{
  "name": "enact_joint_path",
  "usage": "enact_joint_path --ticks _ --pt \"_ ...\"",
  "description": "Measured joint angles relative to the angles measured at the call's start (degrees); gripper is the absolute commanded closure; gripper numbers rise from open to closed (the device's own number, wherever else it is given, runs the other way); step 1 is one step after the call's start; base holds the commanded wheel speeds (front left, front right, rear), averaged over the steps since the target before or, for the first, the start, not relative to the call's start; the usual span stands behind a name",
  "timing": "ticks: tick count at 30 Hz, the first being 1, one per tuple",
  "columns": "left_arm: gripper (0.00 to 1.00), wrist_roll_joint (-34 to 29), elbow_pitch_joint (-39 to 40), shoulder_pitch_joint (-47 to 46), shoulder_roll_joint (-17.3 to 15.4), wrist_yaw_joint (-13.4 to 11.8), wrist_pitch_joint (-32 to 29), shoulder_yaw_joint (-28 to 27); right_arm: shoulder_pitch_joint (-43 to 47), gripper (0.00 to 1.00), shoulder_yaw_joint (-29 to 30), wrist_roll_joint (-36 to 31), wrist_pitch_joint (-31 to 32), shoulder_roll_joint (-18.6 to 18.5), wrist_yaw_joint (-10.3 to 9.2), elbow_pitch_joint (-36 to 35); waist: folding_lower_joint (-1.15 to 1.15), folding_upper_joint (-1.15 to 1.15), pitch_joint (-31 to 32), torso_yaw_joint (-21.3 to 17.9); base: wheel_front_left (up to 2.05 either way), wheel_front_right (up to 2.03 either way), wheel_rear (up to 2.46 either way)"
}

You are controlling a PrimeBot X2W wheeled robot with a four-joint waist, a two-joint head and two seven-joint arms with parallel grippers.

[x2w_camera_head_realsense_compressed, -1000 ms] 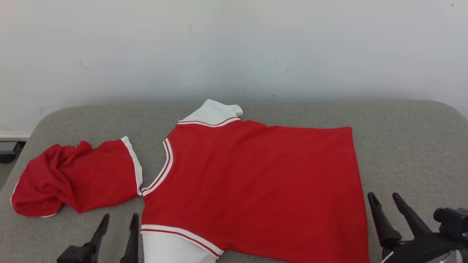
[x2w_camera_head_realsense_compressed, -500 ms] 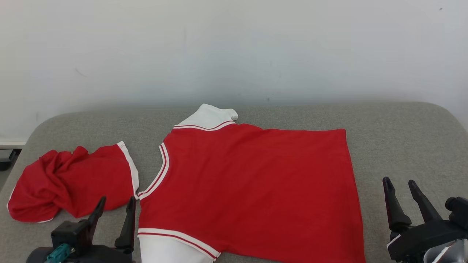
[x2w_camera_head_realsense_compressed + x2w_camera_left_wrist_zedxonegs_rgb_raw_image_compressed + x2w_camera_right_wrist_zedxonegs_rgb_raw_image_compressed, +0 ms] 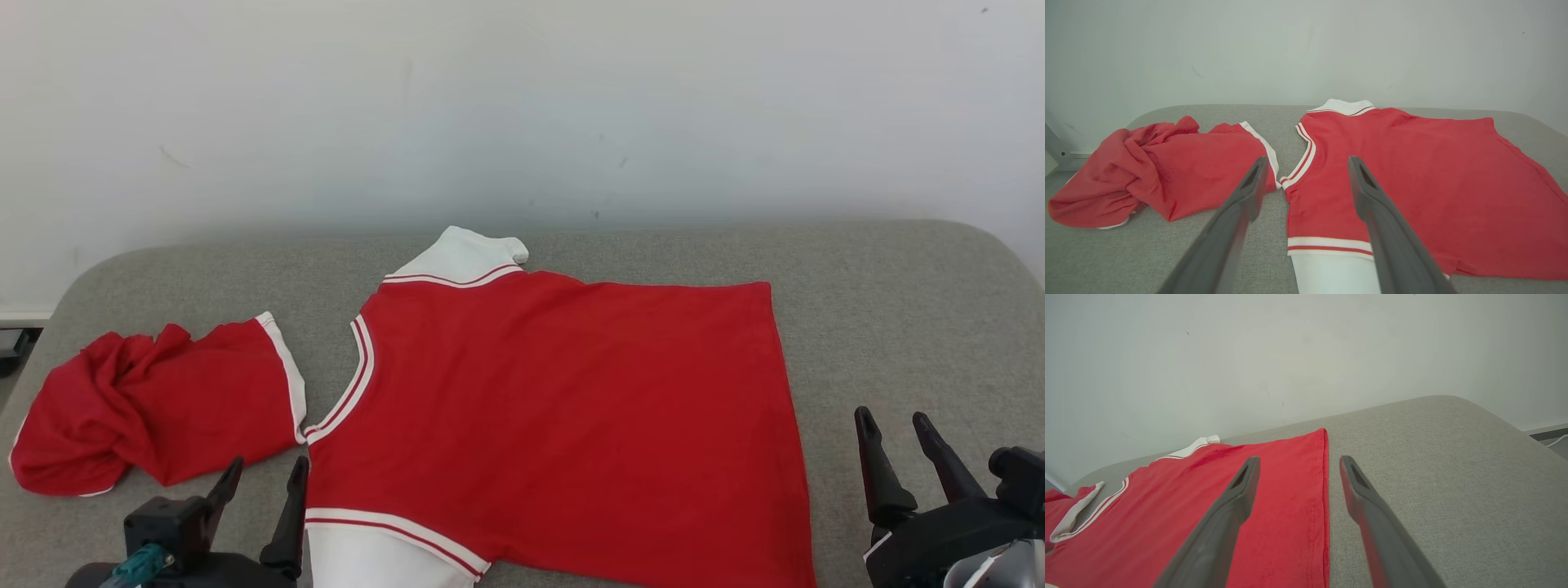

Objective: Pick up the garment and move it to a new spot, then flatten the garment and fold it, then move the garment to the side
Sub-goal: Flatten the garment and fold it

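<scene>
Red short-sleeved shirt (image 3: pixel 563 425) with white sleeves and striped white trim is laid flat across the middle of the grey padded bench (image 3: pixel 898 310), neckline toward the left edge, hem toward the right. A second red garment (image 3: pixel 155 408) is heaped, crumpled, near the left edge, just beside the neckline. Left gripper (image 3: pixel 269 464) is held wide and empty at the near edge by the shirt's near shoulder. Right gripper (image 3: pixel 891 416) is held wide and empty near the near right corner, just off the hem.

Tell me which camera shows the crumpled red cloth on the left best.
Left wrist view: the crumpled cloth is close and large, with its folds clear. Head view shows it whole but smaller; right wrist view catches a sliver.
</scene>
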State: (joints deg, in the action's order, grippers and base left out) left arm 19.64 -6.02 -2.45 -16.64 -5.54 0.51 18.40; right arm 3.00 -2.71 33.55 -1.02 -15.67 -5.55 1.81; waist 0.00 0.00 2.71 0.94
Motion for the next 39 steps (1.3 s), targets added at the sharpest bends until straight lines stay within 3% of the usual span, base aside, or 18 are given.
enact_joint_path --ticks 16,21,29,39 --pt "0.00 0.1 2.4 0.0 -0.5 -0.5 -2.8 -0.5 0.0 0.00 -1.1 -0.2 0.6 0.0 0.01 0.3 0.00 0.00 -1.0 0.0 0.00 0.00 0.00" --pt "0.00 0.4 2.9 0.0 -0.1 -0.6 -5.4 -1.1 1.3 0.00 -3.3 -0.4 6.9 -2.1 0.02 1.2 0.00 0.00 -1.3 0.3 0.00 0.00 0.00" --pt "0.00 0.4 1.3 3.5 1.0 -1.1 -13.5 0.6 3.6 0.00 -6.5 0.2 15.8 -2.3 -0.07 0.6 0.00 0.00 -1.3 0.7 0.00 0.00 0.00" --pt "0.00 2.7 -6.5 5.8 3.2 -1.5 -24.9 0.3 4.9 0.00 -9.1 0.2 25.0 -2.0 -1.04 2.1 0.00 0.00 -1.9 1.2 0.00 0.00 0.00"
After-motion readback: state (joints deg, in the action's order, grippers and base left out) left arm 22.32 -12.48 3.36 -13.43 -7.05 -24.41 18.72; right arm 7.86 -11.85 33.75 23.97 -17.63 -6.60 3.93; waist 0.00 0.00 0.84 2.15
